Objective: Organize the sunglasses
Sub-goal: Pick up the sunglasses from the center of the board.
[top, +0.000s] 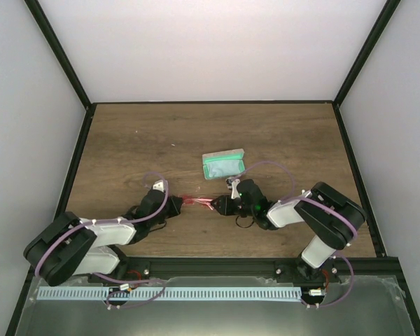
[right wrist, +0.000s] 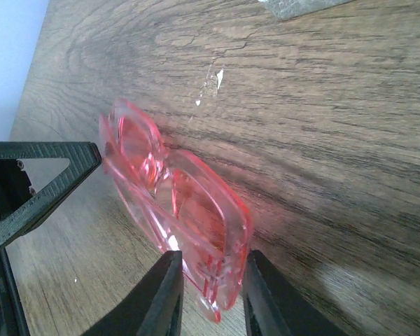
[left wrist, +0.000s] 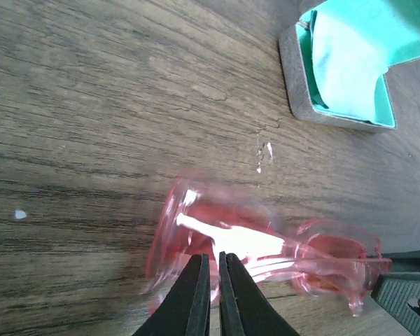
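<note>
The sunglasses (top: 197,202), translucent red and folded, hang just above the wooden table between my two grippers. My left gripper (top: 178,205) pinches their left end; in the left wrist view the jaws (left wrist: 211,257) are almost together on a thin part of the red frame (left wrist: 266,245). My right gripper (top: 220,204) is closing around their right end; in the right wrist view its fingers (right wrist: 164,290) are still apart on both sides of the folded frame (right wrist: 189,203). The grey case (top: 224,165) with green lining lies open just behind, with the pale blue cloth (left wrist: 343,56) in it.
The case stands close behind the right gripper (right wrist: 210,262); its corner shows in the right wrist view (right wrist: 294,5). The left gripper's black finger (right wrist: 35,189) sits right by the glasses' far end. Black frame rails border the table (top: 196,133).
</note>
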`<state>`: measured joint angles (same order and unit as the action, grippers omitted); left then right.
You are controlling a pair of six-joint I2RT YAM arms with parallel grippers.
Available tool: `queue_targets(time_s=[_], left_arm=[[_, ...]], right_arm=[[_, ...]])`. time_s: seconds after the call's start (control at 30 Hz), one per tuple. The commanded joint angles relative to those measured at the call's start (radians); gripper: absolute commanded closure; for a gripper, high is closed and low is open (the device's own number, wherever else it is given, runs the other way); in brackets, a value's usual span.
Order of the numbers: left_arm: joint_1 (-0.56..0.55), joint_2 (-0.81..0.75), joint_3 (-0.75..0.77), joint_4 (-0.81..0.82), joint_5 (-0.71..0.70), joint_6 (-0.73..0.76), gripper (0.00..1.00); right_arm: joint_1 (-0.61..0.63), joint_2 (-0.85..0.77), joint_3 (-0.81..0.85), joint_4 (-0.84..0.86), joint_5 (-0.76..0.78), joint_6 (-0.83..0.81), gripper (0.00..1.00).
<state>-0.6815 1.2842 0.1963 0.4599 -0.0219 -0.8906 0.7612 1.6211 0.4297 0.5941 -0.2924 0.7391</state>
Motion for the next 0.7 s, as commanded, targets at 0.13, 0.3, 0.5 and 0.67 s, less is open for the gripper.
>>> queue_targets(time_s=[0.13,0.3,0.5,0.67], left_arm=[[-0.003,0.041,0.019,-0.003,0.001,-0.002,0.92],[-0.003,0.044,0.024,-0.011,0.000,0.002,0.92],[-0.002,0.031,0.032,-0.032,-0.006,0.008,0.92],[-0.001,0.000,0.036,-0.068,-0.024,0.016,0.92]], right_arm=[[-0.007,-0.001,0.024,0.013,-0.003,-0.029,0.84],[-0.009,0.000,0.027,0.013,0.000,-0.030,0.86],[-0.013,-0.010,0.026,0.011,-0.009,-0.035,0.89],[-0.014,-0.065,0.018,-0.013,-0.016,-0.046,0.89]])
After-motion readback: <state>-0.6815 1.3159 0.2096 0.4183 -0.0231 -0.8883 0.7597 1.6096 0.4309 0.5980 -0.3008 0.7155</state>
